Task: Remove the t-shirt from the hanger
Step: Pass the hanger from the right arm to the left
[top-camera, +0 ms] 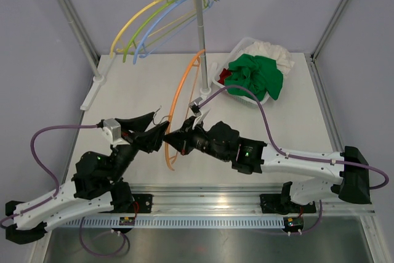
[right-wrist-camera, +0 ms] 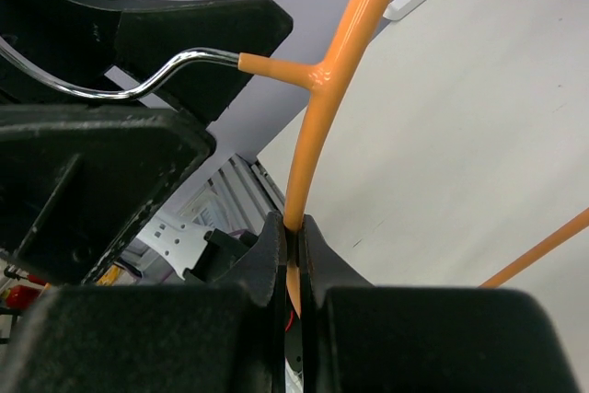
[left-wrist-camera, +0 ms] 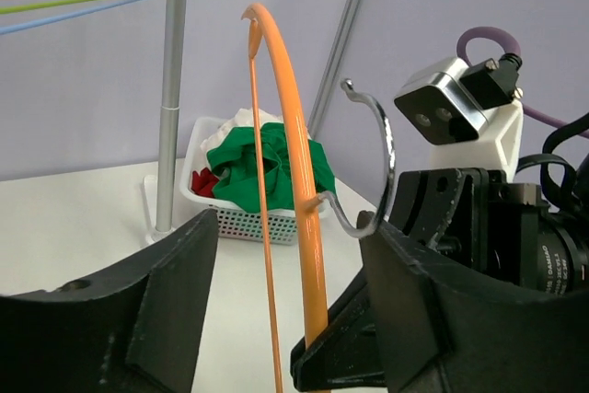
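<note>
At table centre, toward 6 o'clock: hanger, orange, bare, is clamped by the right gripper. Left gripper is spread wide near the hook, and nothing is held. T-shirt, green, is heaped in the basket at 2 o'clock. Removal is judged done; the hanger is yet to be released.

I saw white shells on my left arm and right arm, black joints, green lights glowed, purple cables, white wrist camera, matte black fingers.

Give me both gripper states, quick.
Left gripper: open, straddling the orange hanger without gripping it.
Right gripper: shut on the orange hanger.
</note>
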Controlling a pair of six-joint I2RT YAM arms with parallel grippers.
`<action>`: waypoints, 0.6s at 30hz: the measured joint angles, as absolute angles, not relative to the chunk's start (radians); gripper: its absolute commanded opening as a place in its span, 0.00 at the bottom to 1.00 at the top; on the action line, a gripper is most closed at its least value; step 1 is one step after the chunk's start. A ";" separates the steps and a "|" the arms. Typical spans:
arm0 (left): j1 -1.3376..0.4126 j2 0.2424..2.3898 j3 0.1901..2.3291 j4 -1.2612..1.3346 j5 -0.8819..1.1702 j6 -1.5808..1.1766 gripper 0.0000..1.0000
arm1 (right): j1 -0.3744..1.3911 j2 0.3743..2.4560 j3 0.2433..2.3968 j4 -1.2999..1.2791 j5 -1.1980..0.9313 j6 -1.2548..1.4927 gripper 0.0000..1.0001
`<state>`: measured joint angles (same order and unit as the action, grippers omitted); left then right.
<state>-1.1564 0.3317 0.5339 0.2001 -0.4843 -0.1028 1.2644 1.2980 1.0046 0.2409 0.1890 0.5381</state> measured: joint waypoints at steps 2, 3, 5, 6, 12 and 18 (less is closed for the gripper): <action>-1.156 0.338 0.534 0.206 -0.489 -0.101 0.56 | 1.276 1.298 1.005 0.242 0.197 0.534 0.00; -1.156 0.344 0.534 0.207 -0.490 -0.099 0.55 | 1.282 1.298 1.005 0.241 0.203 0.531 0.00; -1.156 0.359 0.534 0.207 -0.491 -0.097 0.53 | 1.289 1.298 1.005 0.241 0.216 0.526 0.00; -1.156 0.368 0.534 0.208 -0.492 -0.097 0.53 | 1.291 1.298 1.005 0.241 0.221 0.523 0.00; -1.156 0.425 0.534 0.208 -0.505 -0.098 0.46 | 1.306 1.298 1.005 0.241 0.237 0.507 0.00; -1.163 0.454 0.540 0.215 -0.500 -0.102 0.14 | 1.313 1.298 1.005 0.238 0.262 0.497 0.00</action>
